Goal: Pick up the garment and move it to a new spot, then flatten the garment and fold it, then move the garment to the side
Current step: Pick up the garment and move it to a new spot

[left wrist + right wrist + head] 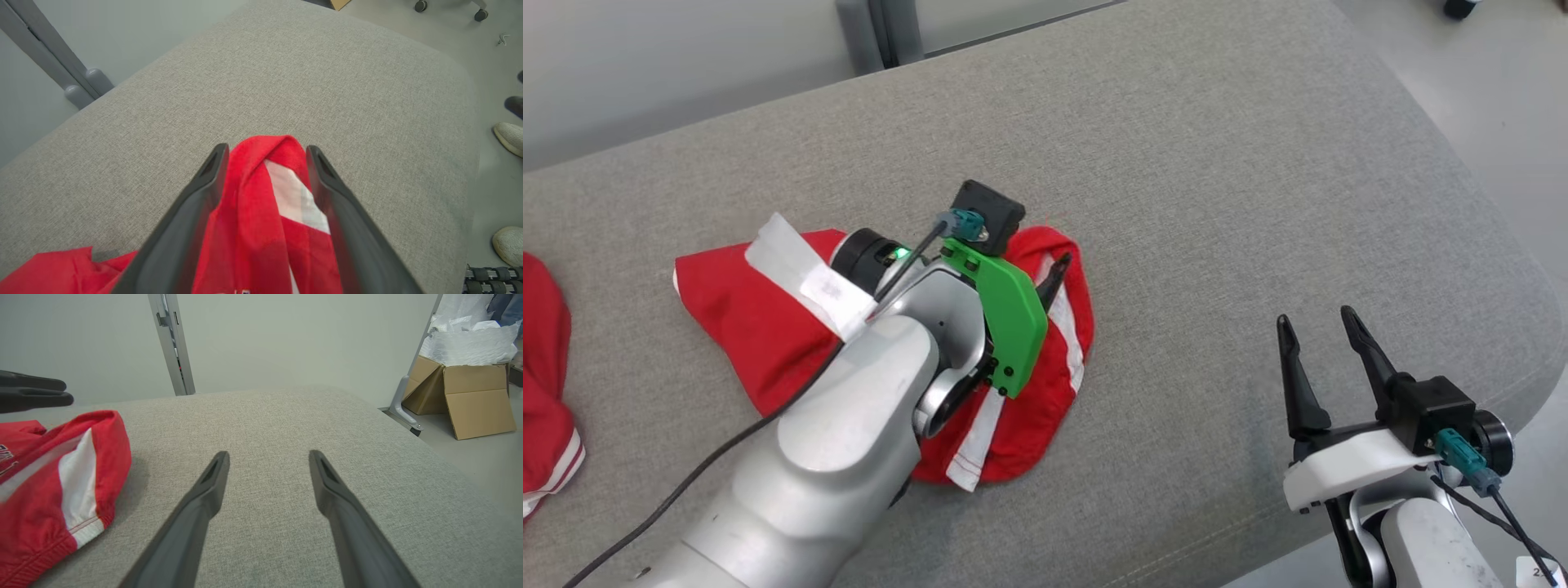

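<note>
The grey padded worktop [1217, 163] takes up most of the head view. A pale wall and a grey post stand behind it, and bare floor lies off its right end.

The garment [735, 318], red with white stripes, lies crumpled on the worktop left of centre. Its long axis runs left to right across the head view, and a white-edged hem points toward the robot. A second red cloth [543, 367] sits apart at the left edge.

The left arm lies over the middle of the garment. The left tool [265, 155] is above the garment's right end, fingers pointing away from the robot. Its jaws stand wide apart. A ridge of red and white fabric lies loose between them, and neither finger presses on it, so it holds nothing.

The right tool [1316, 317] is also wide open and empty. It hangs over bare worktop near the front edge, well apart from the garment, which lies to its left.

The left arm is by far the nearer. The garment looks set down but bunched, so flattening seems the step in hand. To pull along the long axis, the right tool would likely have to come across to the right end.

A cardboard box [478, 396] stands on the floor, and a pale shoe [508, 136] shows beside the worktop.
</note>
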